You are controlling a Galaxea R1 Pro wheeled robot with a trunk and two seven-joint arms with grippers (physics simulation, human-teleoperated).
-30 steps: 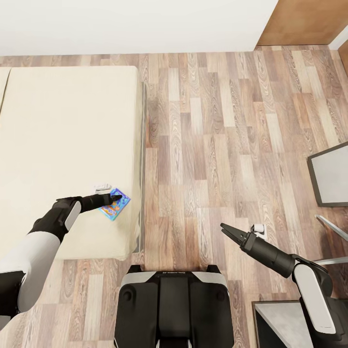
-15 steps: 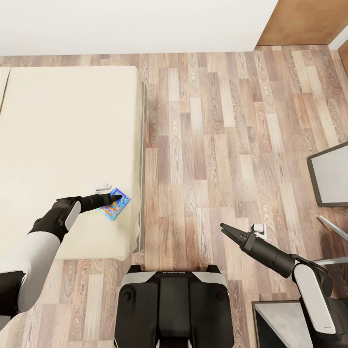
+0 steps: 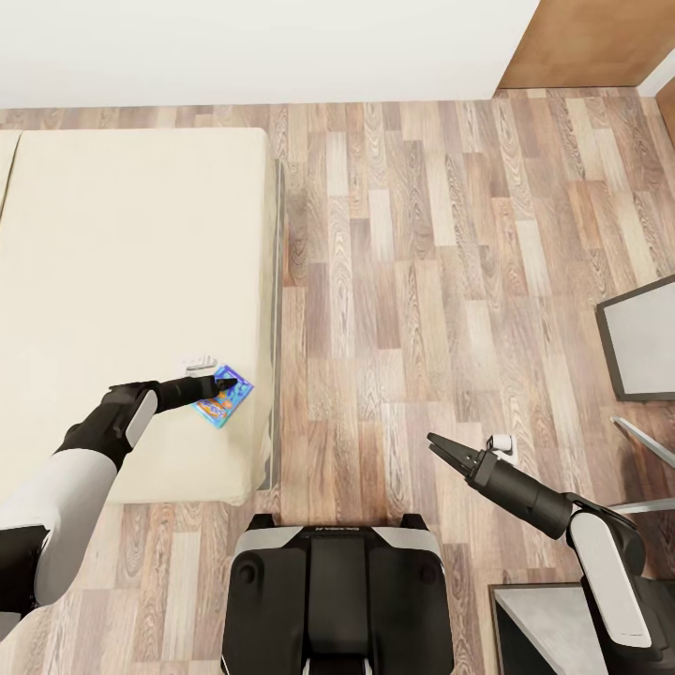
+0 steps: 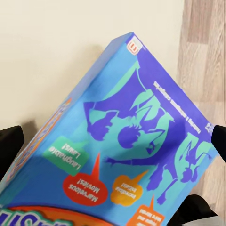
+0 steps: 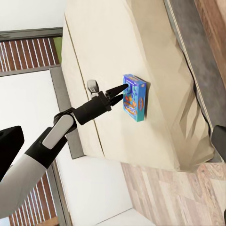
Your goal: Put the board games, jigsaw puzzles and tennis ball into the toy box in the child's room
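Observation:
A small blue board game lies flat near the corner of the beige bed, close to its right edge. My left gripper reaches down onto it. In the left wrist view the blue board game spans the space between the two black fingers, which stand wide apart on either side, open. The right wrist view shows the same board game on the bed with the left gripper at its top edge. My right gripper hangs open over the wood floor, holding nothing.
Wood-plank floor stretches to the right of the bed. A dark-framed grey panel stands at the right edge and another grey surface at the bottom right. My base is just off the bed's corner. A white wall runs behind.

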